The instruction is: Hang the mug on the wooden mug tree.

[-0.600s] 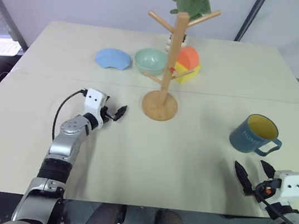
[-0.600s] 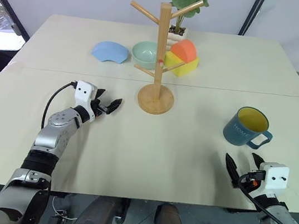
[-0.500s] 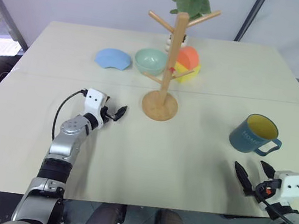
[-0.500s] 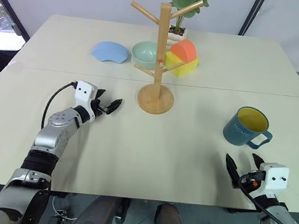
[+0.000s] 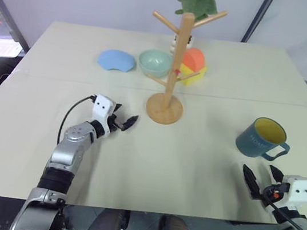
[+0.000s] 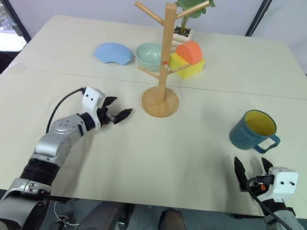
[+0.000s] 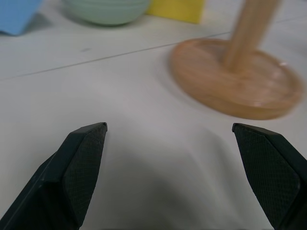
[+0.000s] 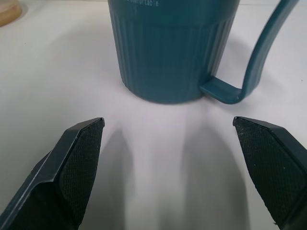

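Note:
The dark teal mug (image 5: 261, 138), yellow inside, stands upright on the right side of the table with its handle toward the front right. Just in front of it my right gripper (image 5: 259, 170) is open and level, apart from the mug (image 8: 172, 52). The wooden mug tree (image 5: 179, 55) rises from its round base (image 5: 164, 108) at the table's middle. My left gripper (image 5: 126, 121) is open and empty, low over the table to the left of that base (image 7: 235, 79), pointing at it.
Behind the tree stand a pale green bowl (image 5: 154, 62), a flat blue piece (image 5: 116, 60), an orange and yellow block (image 5: 192, 66) and a potted plant (image 5: 196, 0). The cream table (image 5: 192, 167) has a seam running across its middle.
My left gripper has moved right toward the mug tree's base. The right gripper and the mug have stayed where they were.

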